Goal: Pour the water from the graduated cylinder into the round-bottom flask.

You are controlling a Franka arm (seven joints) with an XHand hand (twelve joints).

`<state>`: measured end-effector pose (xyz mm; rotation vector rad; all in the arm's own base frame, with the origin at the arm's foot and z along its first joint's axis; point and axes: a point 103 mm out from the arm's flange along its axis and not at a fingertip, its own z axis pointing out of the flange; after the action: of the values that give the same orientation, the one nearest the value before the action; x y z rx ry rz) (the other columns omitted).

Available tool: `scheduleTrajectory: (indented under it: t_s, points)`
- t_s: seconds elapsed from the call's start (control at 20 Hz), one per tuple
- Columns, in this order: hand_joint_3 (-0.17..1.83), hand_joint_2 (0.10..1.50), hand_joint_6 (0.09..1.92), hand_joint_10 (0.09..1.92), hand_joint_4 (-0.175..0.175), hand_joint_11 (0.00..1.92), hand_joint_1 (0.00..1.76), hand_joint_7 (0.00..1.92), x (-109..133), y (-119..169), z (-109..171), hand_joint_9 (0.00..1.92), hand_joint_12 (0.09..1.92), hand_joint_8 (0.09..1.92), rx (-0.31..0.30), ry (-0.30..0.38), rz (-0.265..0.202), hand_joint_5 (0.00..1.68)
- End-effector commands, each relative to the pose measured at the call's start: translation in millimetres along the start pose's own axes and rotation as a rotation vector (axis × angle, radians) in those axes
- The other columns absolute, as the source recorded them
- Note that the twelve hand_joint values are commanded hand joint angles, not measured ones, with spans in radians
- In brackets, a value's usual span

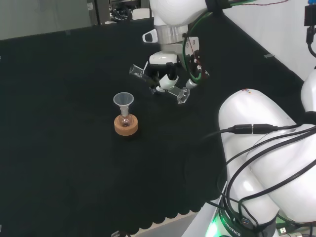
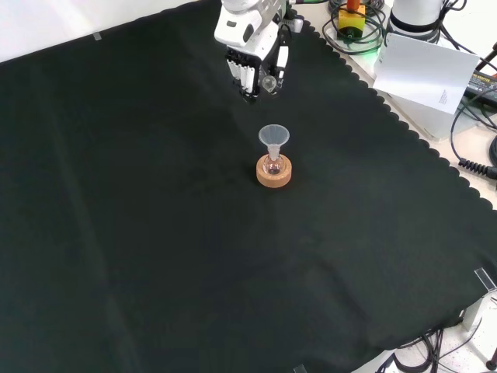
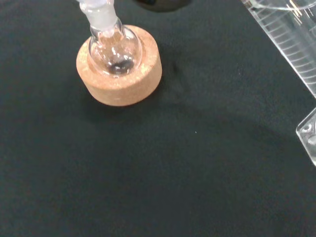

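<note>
Hand (image 1: pixel 165 74) w/ tilted cylinder (image 1: pixel 159 84) near funnel-topped flask (image 1: pixel 125 118) on cork ring (image 1: pixel 126 126)

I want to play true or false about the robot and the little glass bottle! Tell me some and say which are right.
1. The round-bottom flask sits on a cork ring. True.
2. A funnel is in the flask's neck. True.
3. The hand holds nothing. False: its fingers are curled round the graduated cylinder.
4. The cylinder stands upright. False: it is tilted nearly flat above the cloth.
5. The cylinder's mouth is over the funnel. False: in the head view it is up and to the right of it.
</note>
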<state>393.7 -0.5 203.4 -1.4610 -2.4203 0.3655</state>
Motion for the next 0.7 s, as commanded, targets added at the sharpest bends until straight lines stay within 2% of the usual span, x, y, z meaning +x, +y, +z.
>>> scheduleTrajectory:
  t_s: [0.05, 0.35, 0.45, 0.7]
  points:
    - [0.00, 1.16, 1.12, 0.09, -0.163, 1.42, 1.14, 1.36, 2.0, 0.8, -1.6, 1.60, 0.65, 0.34, 0.111, -0.091, 0.004, 0.91]
    - [0.00, 1.16, 1.11, 0.09, -0.161, 1.43, 1.14, 1.41, 9.4, 3.2, 3.1, 1.62, 0.64, 0.30, 0.168, -0.134, -0.001, 0.91]
    - [0.00, 1.16, 1.11, 0.09, -0.161, 1.43, 1.14, 1.42, 9.6, 4.2, 4.0, 1.63, 0.64, 0.28, 0.197, -0.128, -0.002, 0.91]
    - [0.00, 1.16, 1.12, 0.09, -0.160, 1.44, 1.14, 1.44, 9.0, 4.7, 4.3, 1.64, 0.64, 0.28, 0.221, -0.143, 0.003, 0.91]
